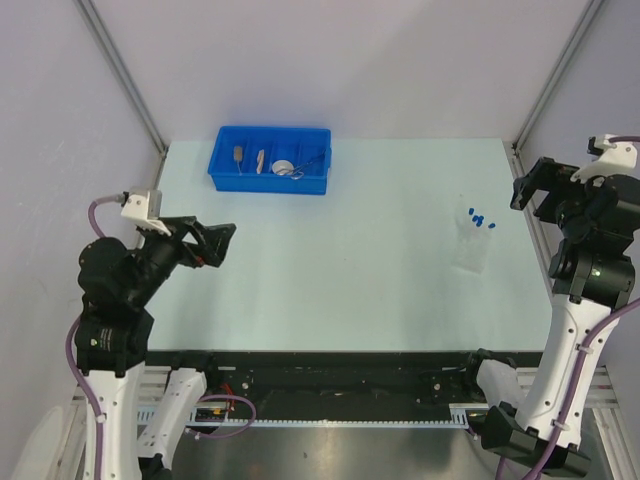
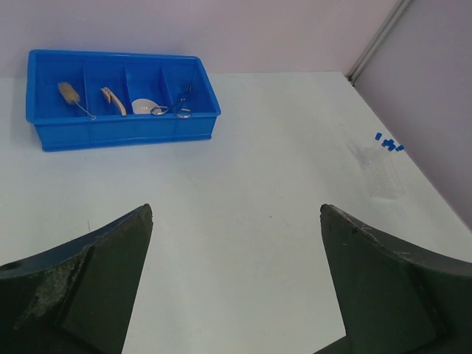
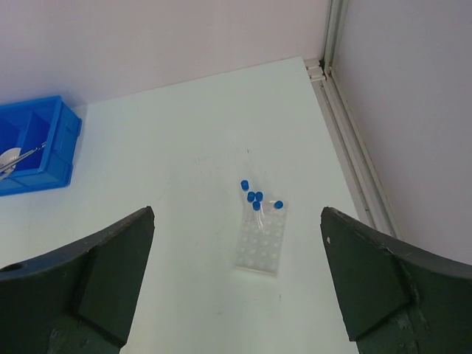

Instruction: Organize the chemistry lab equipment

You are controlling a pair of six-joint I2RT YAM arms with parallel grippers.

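Bright even light, faint shadows. Overhead view soft; tube rack barely shows against pale table.

The bin, back left, holds tools, dish and tongs; tube rack lies right.

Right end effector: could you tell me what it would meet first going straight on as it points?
Probably the clear tube rack with blue-capped tubes, framed between the right end effector's open fingers; nothing shows before it, though depth is unclear.
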